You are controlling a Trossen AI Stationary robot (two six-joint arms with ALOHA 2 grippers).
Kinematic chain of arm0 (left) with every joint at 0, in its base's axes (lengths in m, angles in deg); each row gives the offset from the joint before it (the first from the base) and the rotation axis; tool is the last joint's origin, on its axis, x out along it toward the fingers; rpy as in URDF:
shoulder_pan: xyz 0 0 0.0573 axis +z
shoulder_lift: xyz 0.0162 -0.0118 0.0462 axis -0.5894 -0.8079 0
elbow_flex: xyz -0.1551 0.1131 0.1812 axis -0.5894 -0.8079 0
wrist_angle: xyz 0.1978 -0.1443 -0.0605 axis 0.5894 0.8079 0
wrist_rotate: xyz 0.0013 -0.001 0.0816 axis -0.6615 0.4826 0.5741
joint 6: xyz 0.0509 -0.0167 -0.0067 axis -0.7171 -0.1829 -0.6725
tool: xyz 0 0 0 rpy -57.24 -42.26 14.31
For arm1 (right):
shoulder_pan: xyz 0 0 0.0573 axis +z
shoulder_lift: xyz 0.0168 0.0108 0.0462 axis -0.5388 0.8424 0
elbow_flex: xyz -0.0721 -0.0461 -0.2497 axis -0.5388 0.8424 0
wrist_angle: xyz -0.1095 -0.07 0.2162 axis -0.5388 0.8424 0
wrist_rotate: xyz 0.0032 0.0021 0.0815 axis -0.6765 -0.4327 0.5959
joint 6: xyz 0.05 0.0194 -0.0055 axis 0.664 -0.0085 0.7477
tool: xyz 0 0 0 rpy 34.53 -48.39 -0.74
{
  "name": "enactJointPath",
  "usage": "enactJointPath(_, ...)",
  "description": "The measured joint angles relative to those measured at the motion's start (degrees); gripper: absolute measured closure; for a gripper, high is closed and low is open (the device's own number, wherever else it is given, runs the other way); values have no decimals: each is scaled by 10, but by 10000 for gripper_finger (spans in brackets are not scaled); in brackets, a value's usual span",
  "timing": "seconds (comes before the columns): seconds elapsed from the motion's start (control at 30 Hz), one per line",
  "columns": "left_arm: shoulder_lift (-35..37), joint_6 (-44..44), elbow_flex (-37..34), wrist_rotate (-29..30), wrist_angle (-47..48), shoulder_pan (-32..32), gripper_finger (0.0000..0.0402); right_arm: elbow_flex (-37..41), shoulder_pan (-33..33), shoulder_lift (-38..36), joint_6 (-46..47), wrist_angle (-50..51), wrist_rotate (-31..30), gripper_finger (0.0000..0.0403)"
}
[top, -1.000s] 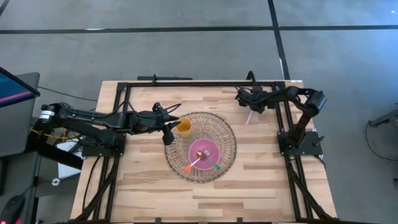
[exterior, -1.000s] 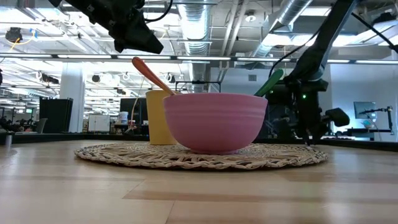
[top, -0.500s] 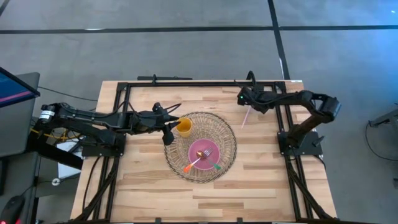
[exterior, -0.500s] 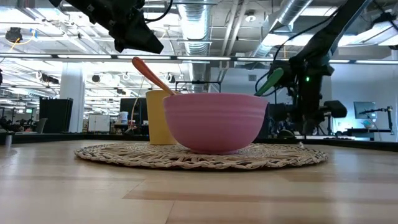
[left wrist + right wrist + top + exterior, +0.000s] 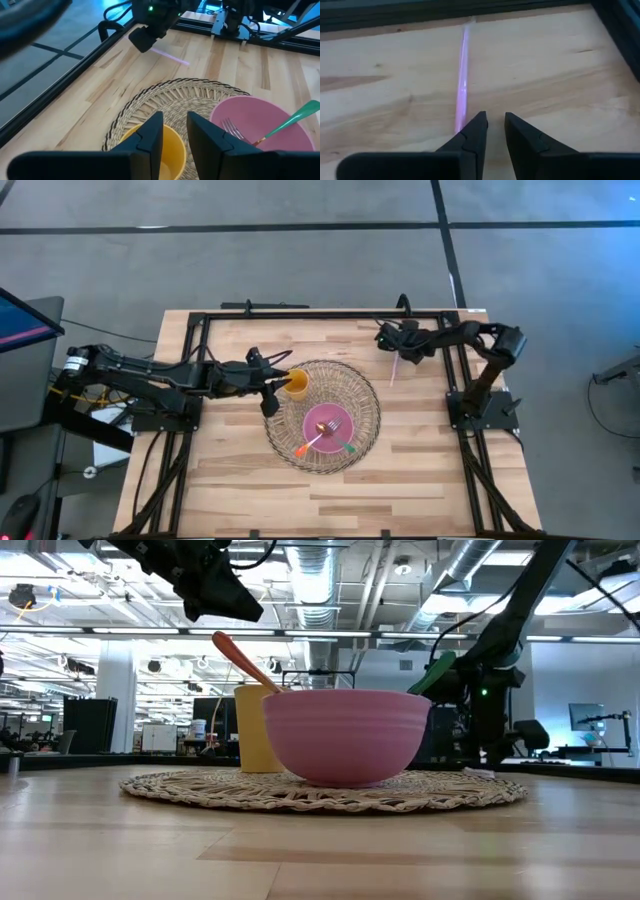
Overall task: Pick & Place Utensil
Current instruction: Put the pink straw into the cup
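Pink utensil (image 5: 463, 80) beside slightly parted right hand (image 5: 493, 131).

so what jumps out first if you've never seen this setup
The pink bowl on the round woven mat mid-table, holding a fork and colourful utensils, with a yellow cup beside it. The left hand hovers by that cup. At the far right edge, the right hand sits low over a thin pink utensil lying on bare wood.
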Motion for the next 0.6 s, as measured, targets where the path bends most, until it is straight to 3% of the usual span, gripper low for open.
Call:
enactJointPath(0.17,0,0,0,0,-1,0,314,0,10,-66,-20,-4,15,337)
enactJointPath(0.3,0,0,0,0,-3,0,314,1,9,-73,-32,-8,0,337)
enactJointPath(0.6,0,0,0,0,-4,0,314,-1,9,19,-22,-55,-5,337)
